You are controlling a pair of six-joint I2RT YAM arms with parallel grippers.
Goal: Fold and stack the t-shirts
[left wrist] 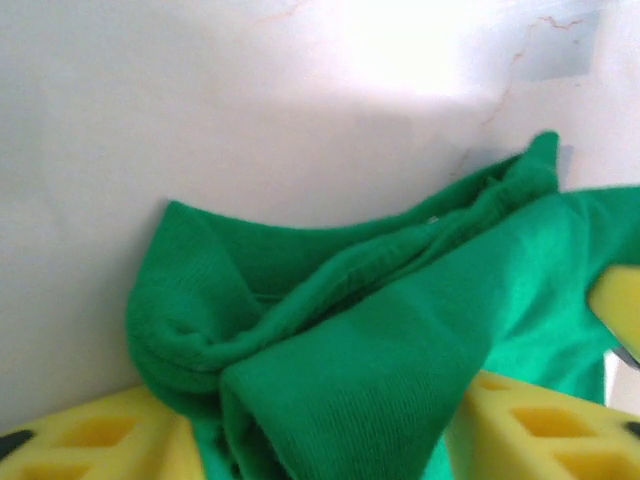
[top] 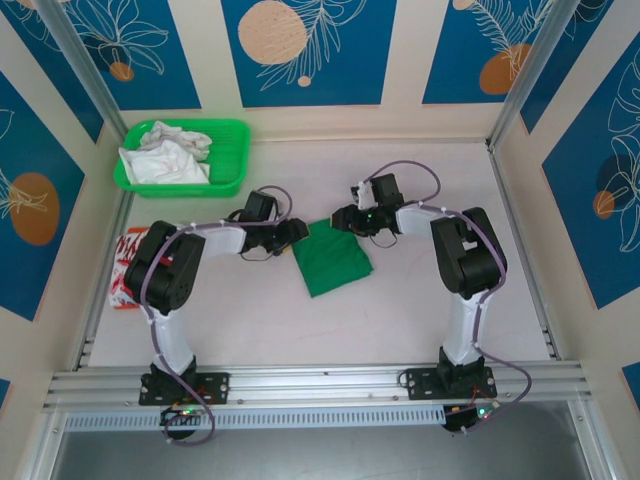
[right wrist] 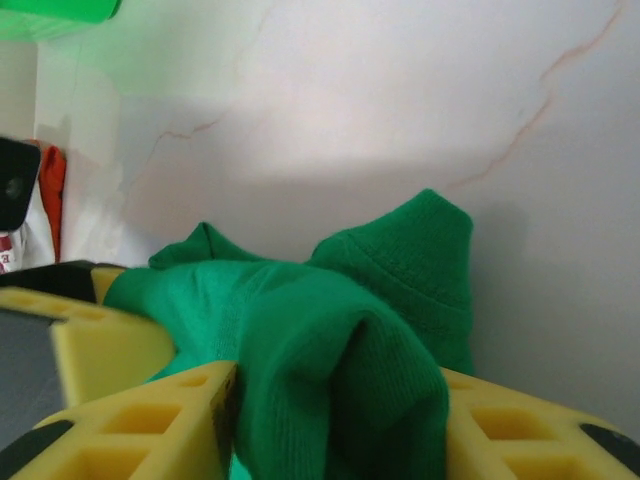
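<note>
On your white worktop (top: pixel 420 310), the green plastic basket (top: pixel 235 130) sits at the far left corner with white cloths (top: pixel 165 155) heaped inside. The bright green cloth t-shirt (top: pixel 335 260) lies folded near the middle. The red cloth t-shirt with white lettering (top: pixel 127 265) lies at the left edge, partly under your left arm. Your left gripper (top: pixel 297 232) is closing on the green shirt's left side and your right gripper (top: pixel 345 218) is opening at its far corner. Cloth is bunched between each pair of yellow fingers (right wrist: pixel 150 430).
</note>
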